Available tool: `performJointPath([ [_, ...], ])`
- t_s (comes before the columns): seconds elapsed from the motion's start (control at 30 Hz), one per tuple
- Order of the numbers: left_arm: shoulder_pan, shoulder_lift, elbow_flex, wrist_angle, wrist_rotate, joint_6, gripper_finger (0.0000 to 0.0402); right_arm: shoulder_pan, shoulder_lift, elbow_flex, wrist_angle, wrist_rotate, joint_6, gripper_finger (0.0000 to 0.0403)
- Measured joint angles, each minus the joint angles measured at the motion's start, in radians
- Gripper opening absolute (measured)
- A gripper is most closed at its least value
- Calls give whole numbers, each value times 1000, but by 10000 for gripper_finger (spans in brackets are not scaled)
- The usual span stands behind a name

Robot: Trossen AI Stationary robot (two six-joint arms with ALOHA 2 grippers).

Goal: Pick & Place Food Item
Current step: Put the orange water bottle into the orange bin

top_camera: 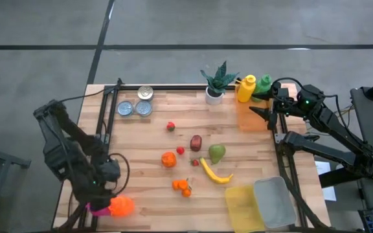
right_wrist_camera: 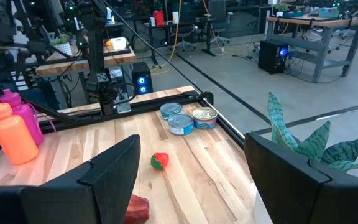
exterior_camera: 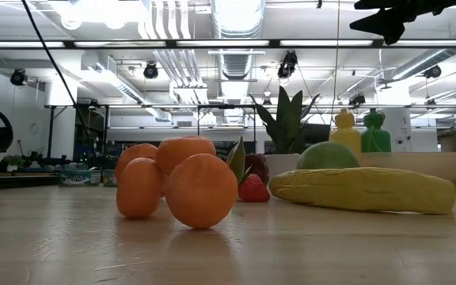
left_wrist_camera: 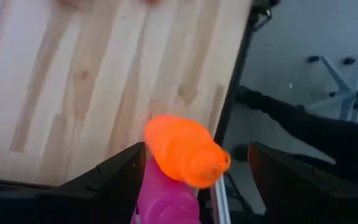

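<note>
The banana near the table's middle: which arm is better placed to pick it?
Probably the right. The right gripper hangs open above the table's right edge, with the banana on that half. The left gripper sits at the near left corner by the orange bottle.

Two dark arms, one at each side of the high view. Left arm folded along the left edge, running from mid-left down toward the lower left of the frame, left gripper (top_camera: 109,200) low at the bottom left. Fingers (left_wrist_camera: 114,177) spread wide in the left wrist view, dark wedges at either side of the lower frame. Right arm stretched from the right edge in toward the upper right of the high view, right gripper (top_camera: 264,111) pointing left. Fingers (right_wrist_camera: 114,171) likewise parted wide in the right wrist view, nothing between them.
</note>
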Motion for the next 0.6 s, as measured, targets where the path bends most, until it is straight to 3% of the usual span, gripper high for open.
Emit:
performJointPath([
  [0.6, -141, 99, -1, 110, -66, 12, 286, 0, 0, 0, 0, 0, 0, 286],
])
